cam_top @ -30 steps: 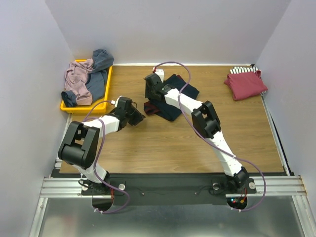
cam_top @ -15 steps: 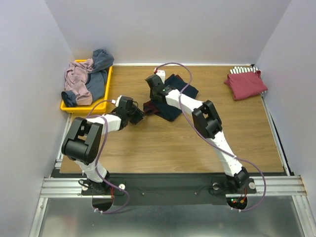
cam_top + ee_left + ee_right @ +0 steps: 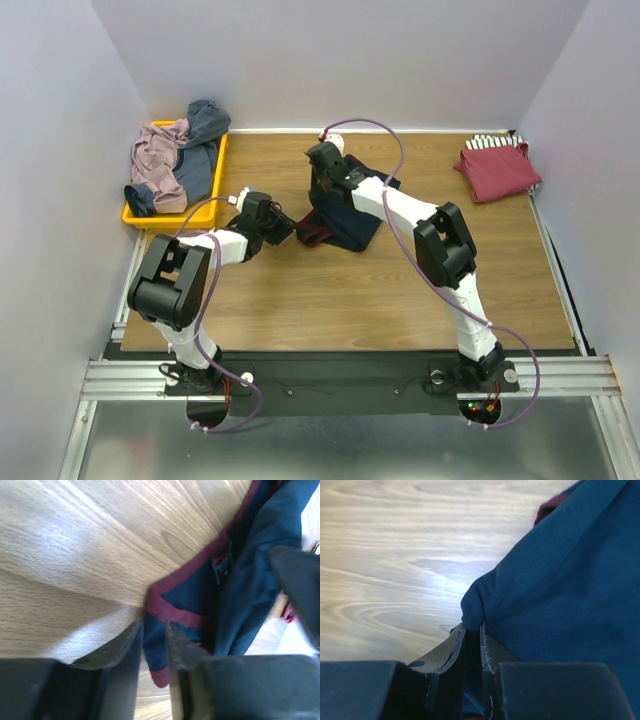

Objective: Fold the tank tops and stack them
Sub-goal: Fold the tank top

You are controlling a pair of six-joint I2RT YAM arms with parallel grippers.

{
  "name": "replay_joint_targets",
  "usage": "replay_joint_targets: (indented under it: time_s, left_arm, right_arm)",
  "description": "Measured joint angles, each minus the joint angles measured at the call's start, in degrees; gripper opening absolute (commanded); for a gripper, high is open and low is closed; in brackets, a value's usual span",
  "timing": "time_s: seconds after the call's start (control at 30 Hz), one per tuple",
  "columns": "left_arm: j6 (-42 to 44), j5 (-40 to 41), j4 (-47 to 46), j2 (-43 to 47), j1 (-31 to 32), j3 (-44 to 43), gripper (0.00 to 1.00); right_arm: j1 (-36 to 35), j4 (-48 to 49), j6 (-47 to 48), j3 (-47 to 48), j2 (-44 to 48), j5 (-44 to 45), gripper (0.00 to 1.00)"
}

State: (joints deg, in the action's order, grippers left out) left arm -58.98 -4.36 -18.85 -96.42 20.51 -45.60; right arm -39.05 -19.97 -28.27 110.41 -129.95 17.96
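The navy jersey point(image 3: 350, 225) with maroon trim lies bunched at mid-table. My right gripper point(image 3: 322, 192) is at its far left part, shut on a fold of the navy cloth point(image 3: 560, 580); the pinch shows at my right gripper point(image 3: 472, 626) in its wrist view. My left gripper point(image 3: 285, 228) sits at the jersey's near-left maroon corner. In the left wrist view its jaws point(image 3: 153, 625) stand open, a little apart, with the trimmed hem point(image 3: 172, 612) hanging between them. A dark red top point(image 3: 497, 170) lies folded on a striped one point(image 3: 495, 142) at the far right.
A yellow tray point(image 3: 170, 222) at the far left holds a mauve top point(image 3: 155, 160) and a grey-blue top point(image 3: 205, 125), both crumpled. White walls close in the table on the left, the right and behind.
The right gripper has shut on the jersey and lifted a fold of it. The left gripper is still beside the jersey's maroon corner.
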Motion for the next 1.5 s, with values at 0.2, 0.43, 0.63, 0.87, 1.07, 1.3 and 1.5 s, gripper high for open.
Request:
replay_joint_targets:
  time_s: [0.2, 0.43, 0.63, 0.87, 1.07, 1.3, 1.5]
  left_arm:
    - [7.7, 1.5, 1.2, 4.3, 3.4, 0.1, 0.47]
    - [13.0, 9.7, 3.5, 14.4, 9.1, 9.0, 0.53]
    - [15.0, 15.5, 5.9, 20.4, 12.0, 14.6, 0.59]
    - [19.7, 15.7, 2.7, 26.1, 21.3, 17.7, 0.60]
    - [25.9, 16.7, -1.0, 25.5, 31.9, 18.4, 0.60]
    - [34.0, 24.0, -5.4, 18.4, 44.6, 14.3, 0.59]
    - [41.4, 33.1, -9.1, 10.4, 49.6, 7.4, 0.59]
  right_arm:
    - [0.4, 1.2, 0.6, -3.1, 4.1, -2.3, 0.01]
    - [0.8, 1.3, 3.7, -8.4, 6.4, -7.9, 0.00]
    - [0.9, 2.6, 7.5, -16.7, 7.4, -12.9, 0.00]
    - [1.3, 2.4, 11.5, -31.1, 16.3, -16.0, 0.00]
    - [4.0, 2.5, 11.9, -36.3, 24.0, -21.1, 0.00]
    - [6.5, 2.9, 10.3, -36.2, 24.1, -26.0, 0.00]
    - [7.7, 3.0, 8.7, -36.2, 23.2, -29.1, 0.00]
